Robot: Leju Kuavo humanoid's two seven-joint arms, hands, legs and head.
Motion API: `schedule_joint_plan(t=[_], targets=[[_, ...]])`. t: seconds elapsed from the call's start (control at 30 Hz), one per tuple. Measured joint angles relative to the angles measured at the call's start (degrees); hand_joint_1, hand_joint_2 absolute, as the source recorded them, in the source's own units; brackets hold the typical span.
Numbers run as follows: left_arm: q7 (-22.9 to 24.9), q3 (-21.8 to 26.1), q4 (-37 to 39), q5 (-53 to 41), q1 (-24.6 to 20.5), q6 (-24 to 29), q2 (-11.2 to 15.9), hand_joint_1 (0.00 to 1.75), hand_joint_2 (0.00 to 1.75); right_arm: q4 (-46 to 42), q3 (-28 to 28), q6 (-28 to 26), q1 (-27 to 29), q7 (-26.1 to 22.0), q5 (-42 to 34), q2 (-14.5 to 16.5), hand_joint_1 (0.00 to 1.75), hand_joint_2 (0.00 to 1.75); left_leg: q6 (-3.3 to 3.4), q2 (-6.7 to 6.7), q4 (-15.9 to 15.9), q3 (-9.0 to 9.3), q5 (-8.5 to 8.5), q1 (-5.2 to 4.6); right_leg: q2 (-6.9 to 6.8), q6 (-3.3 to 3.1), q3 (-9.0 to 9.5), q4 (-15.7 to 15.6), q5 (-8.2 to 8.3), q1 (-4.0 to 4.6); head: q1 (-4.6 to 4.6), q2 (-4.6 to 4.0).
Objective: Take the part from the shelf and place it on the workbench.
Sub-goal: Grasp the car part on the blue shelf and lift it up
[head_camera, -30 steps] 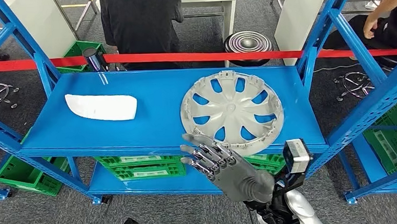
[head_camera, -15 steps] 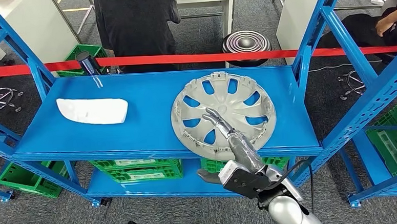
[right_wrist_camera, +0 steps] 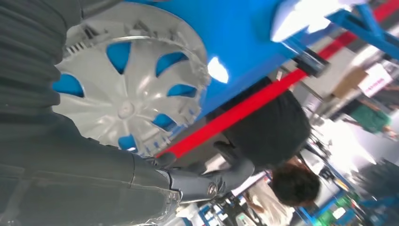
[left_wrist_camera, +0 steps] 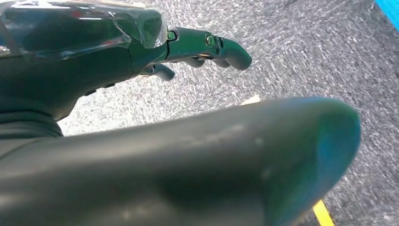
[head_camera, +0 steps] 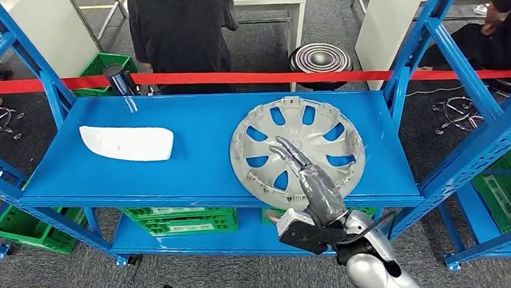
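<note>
A silver-grey hubcap [head_camera: 297, 152] lies flat on the right half of the blue shelf [head_camera: 194, 160], its near rim at the shelf's front edge. My right hand [head_camera: 311, 181] reaches over that near rim with its fingers stretched out across the spokes and the thumb low by the shelf edge; it holds nothing. The right wrist view has the hubcap [right_wrist_camera: 127, 94] beyond my right hand [right_wrist_camera: 141, 183], whose fingers [right_wrist_camera: 211, 181] are straight. A white curved part [head_camera: 127, 142] lies on the shelf's left half. My left hand [left_wrist_camera: 155, 141] hangs over grey carpet, fingers slightly curled and holding nothing.
Blue uprights [head_camera: 426, 49] frame the shelf, and red tape [head_camera: 249, 75] runs along its back. A dark cylinder [head_camera: 119, 78] stands at the back left corner. A person in black [head_camera: 181, 29] sits behind the shelf. Green crates [head_camera: 177, 217] sit on the lower level.
My right hand rose from below the shelf's front edge, turned on its side and reached out over the hubcap's near rim. The camera shifted slightly. The hubcap and the white part stayed put.
</note>
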Motion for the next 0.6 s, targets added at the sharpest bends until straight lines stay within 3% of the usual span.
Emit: schedule_joint_plan(t=[0.03, 0.07, 0.1, 0.13, 0.2, 0.23, 0.37, 0.43, 0.5, 0.53, 0.57, 0.6], targets=[[0.05, 0.00, 0.00, -0.02, -0.02, -0.10, -0.09, 0.00, 0.00, 0.28, 0.10, 0.20, 0.04, 0.33, 0.43, -0.37, 0.00, 1.75, -0.05, -0.07, 0.05, -0.03, -0.05, -0.04, -0.01, 0.19, -1.61, 2.78, -0.74, -0.10, 0.02, 0.00], [0.12, 0.00, 0.00, -0.04, -0.02, -0.22, -0.19, 0.00, 0.00, 0.60, 0.22, 0.51, 0.06, 0.71, 1.00, -0.76, 0.00, 1.75, -0.16, -0.15, 0.15, -0.06, -0.14, -0.05, -0.02, 0.61, -2.33, 3.65, -0.66, -0.19, 0.02, 0.00], [0.20, 0.00, 0.00, -0.07, -0.04, -0.34, -0.23, 0.00, 0.00, 0.94, 0.33, 0.95, 0.01, 1.11, 1.65, -1.17, 0.00, 1.75, -0.32, -0.23, 0.32, -0.09, -0.26, -0.03, -0.04, 1.19, -1.84, 2.17, 0.33, -0.30, 0.02, 0.00], [0.28, -0.01, 0.00, -0.11, -0.08, -0.46, -0.27, 0.00, 0.00, 1.29, 0.41, 1.48, -0.08, 1.50, 2.27, -1.61, 0.00, 1.75, -0.56, -0.32, 0.63, -0.11, -0.47, 0.01, -0.09, 1.84, -0.18, -1.48, 2.01, -0.44, 0.03, 0.00], [0.50, -0.01, 0.00, -0.25, -0.29, -0.69, -0.29, 0.00, 0.00, 2.18, 0.62, 2.53, -0.40, 2.00, 3.23, -2.44, 0.00, 1.75, -1.26, -0.46, 1.69, -0.37, -1.15, -0.10, -0.18, 2.21, 3.41, -8.90, 4.85, -0.60, 0.02, 0.00], [0.61, -0.02, 0.00, -0.35, -0.41, -0.80, -0.26, 0.00, 0.00, 2.66, 0.75, 2.93, -0.57, 2.16, 3.57, -2.82, 0.00, 1.75, -1.59, -0.49, 2.19, -0.57, -1.48, -0.21, -0.18, 1.90, 4.48, -10.95, 5.54, -0.58, 0.00, 0.00], [0.90, -0.02, -0.01, -0.53, -0.62, -0.98, -0.11, 0.00, 0.00, 4.45, 1.14, 3.51, -1.11, 2.47, 4.44, -4.15, 0.00, 1.75, -2.40, -0.41, 3.31, -1.07, -2.30, -0.06, -0.04, 0.38, 4.83, -11.47, 5.91, -0.55, -0.04, 0.00], [0.94, -0.02, -0.01, -0.54, -0.67, -0.98, -0.05, 0.00, 0.00, 5.05, 1.27, 3.72, -1.41, 2.55, 4.86, -4.49, 0.00, 1.75, -3.14, -0.34, 7.27, -2.74, -4.87, 0.27, -0.01, -0.06, 4.94, -11.58, 5.97, -0.87, -0.15, 0.00], [0.96, -0.02, 0.00, -0.54, -0.67, -0.98, -0.05, 0.00, 0.00, 5.59, 1.42, 3.98, -1.61, 2.73, 5.13, -4.79, 0.00, 1.75, -3.78, -0.27, 15.11, -6.40, -8.76, 0.60, -0.03, -0.27, 4.94, -11.57, 5.92, -0.83, -0.25, 0.00], [0.99, -0.02, 0.00, -0.54, -0.64, -0.98, -0.03, 0.00, 0.00, 5.89, 1.50, 4.08, -1.65, 2.89, 5.23, -4.95, 0.00, 1.75, -3.94, -0.24, 18.46, -8.06, -9.89, 0.75, -0.04, -0.28, 4.93, -11.56, 5.91, -0.81, -0.24, 0.00], [1.03, -0.02, 0.00, -0.54, -0.60, -0.98, -0.02, 0.00, 0.00, 6.23, 1.57, 4.14, -1.68, 3.07, 5.35, -5.12, 0.00, 1.75, -4.01, -0.19, 20.21, -9.00, -10.05, 0.86, -0.04, -0.28, 4.94, -11.56, 5.90, -0.80, -0.25, 0.00], [1.07, -0.03, 0.00, -0.56, -0.60, -0.98, -0.01, 0.00, 0.00, 6.51, 1.64, 4.17, -1.72, 3.27, 5.47, -5.28, 0.00, 1.75, -3.96, -0.16, 19.44, -8.72, -9.00, 0.94, -0.02, -0.27, 4.98, -11.56, 5.89, -0.79, -0.25, 0.00]])
